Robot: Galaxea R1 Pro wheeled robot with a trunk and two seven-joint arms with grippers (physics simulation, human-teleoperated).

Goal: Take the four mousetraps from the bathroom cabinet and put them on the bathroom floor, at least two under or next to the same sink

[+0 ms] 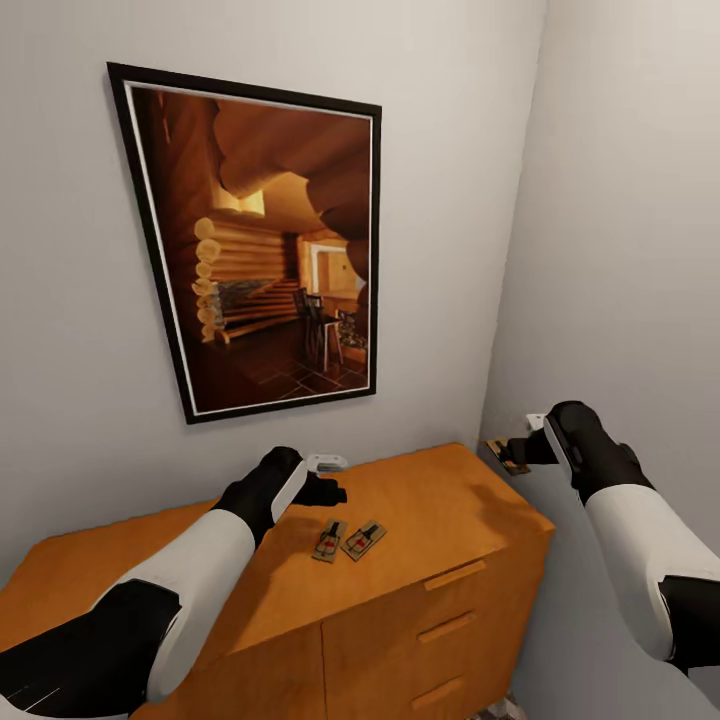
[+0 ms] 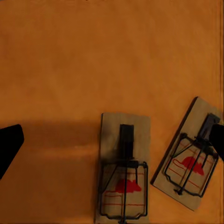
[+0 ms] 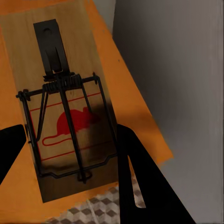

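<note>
A dark-framed picture of a log cabin interior (image 1: 262, 245) hangs on the grey wall above the left part of the scene. Below it stands the cabinet (image 1: 420, 590), orange-brown wood with a flat top and three bar-handled drawers on its front right side.

The left arm reaches in from the near left over the cabinet top, and the left gripper (image 1: 322, 492) hovers above the wood, just left of two mousetraps. In the left wrist view its fingers (image 2: 10, 144) sit at opposite edges of the frame, spread wide apart with nothing between them. The small white piece just behind the fingers is part of the gripper.

The two mousetraps lie flat side by side near the middle of the cabinet top, the left mousetrap (image 1: 329, 541) straight and the right mousetrap (image 1: 364, 540) turned at an angle, close together but apart in the left wrist view.

To the right, past the cabinet's far right corner and in the air beside the right wall, the right gripper (image 1: 518, 452) pinches a third mousetrap (image 1: 501, 454). In the right wrist view this trap (image 3: 65, 107) sits between the dark fingers (image 3: 140, 177), with a strip of the bathroom floor (image 3: 93, 207) and its cube pattern far below.
</note>
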